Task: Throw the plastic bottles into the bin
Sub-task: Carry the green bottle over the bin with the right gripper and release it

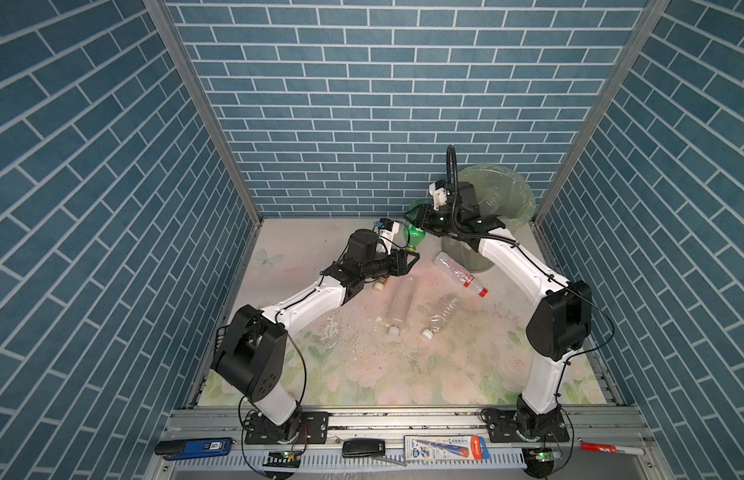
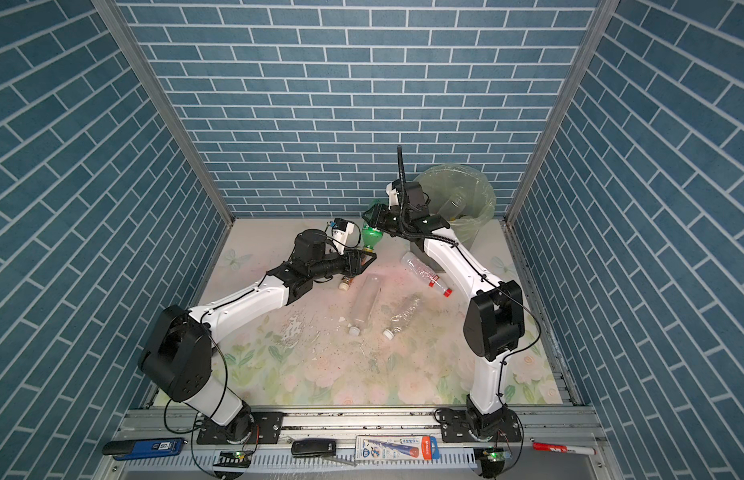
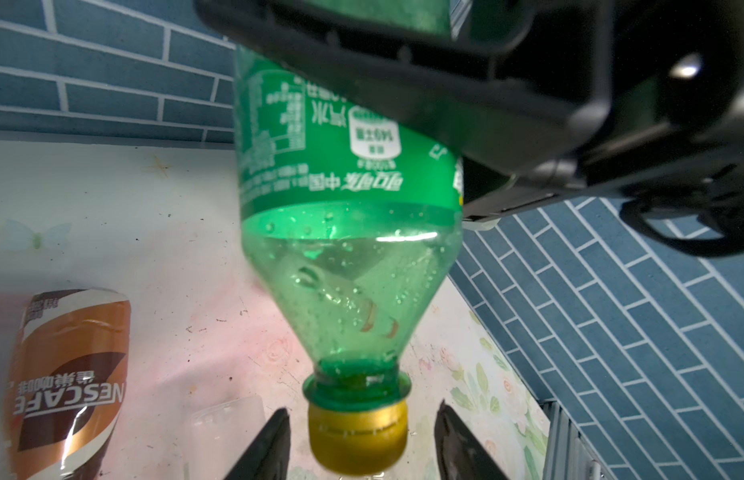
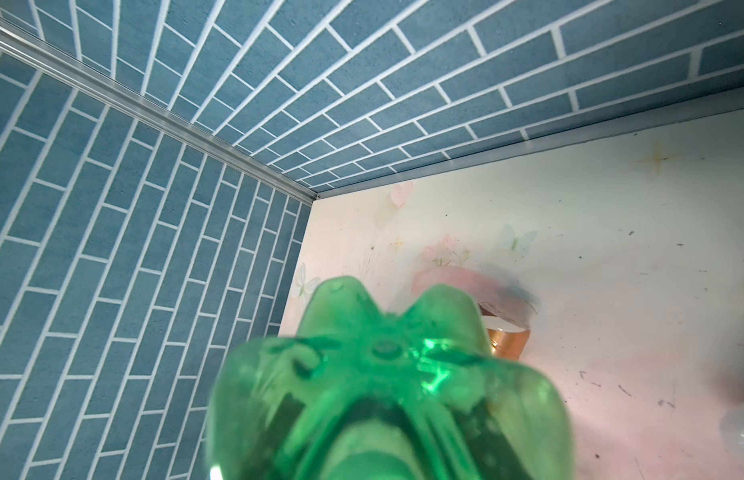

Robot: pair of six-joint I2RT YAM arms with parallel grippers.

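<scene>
My green bottle hangs upside down over the counter near the bin. My right hand grips its body; my left hand gapes around the gold cap, untouching.

Left arm and right arm: glossy white shells dotted with small screws, bulky black joint housings, thin black cables. Left gripper and right gripper are black, each with a white camera mount. A ribbed black hose sits on the right wrist. 2 bolted black base plates.
</scene>
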